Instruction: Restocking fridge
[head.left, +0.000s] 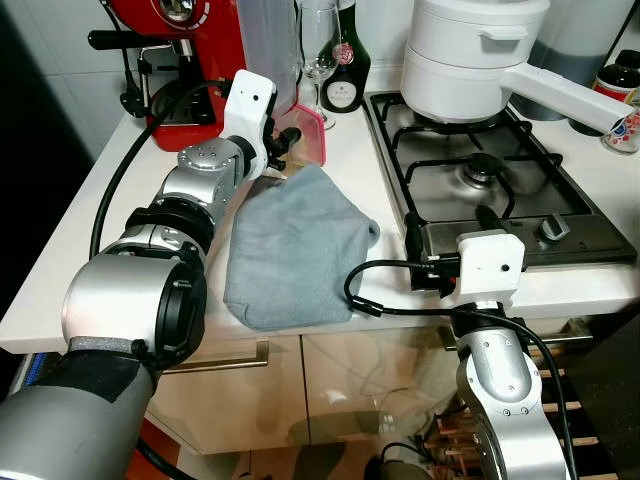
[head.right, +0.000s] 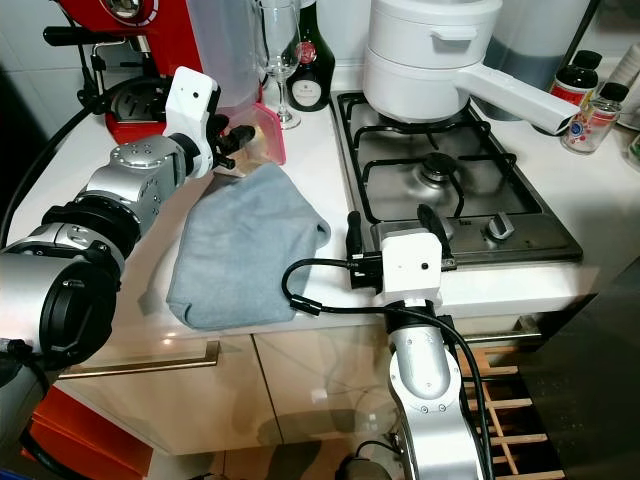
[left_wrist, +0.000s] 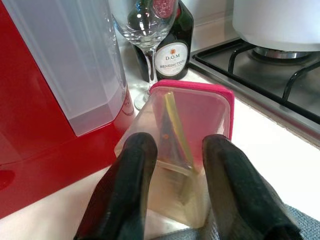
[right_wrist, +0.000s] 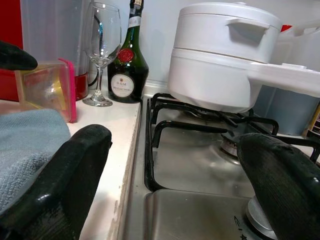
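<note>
While tipped, pink-lidded container (left_wrist: 185, 150) sits just beyond left end effector (left_wrist: 175, 195) fingers

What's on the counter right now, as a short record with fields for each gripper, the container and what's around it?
left gripper: fingers open, just short of the container
container: clear box, pink lid, on its side on the counter
right gripper: open, at the hob's front edge
cloth: grey, crumpled, beside the container
behind container: wine glass, dark bottle, red coffee machine
hob: white pot on back burner
</note>
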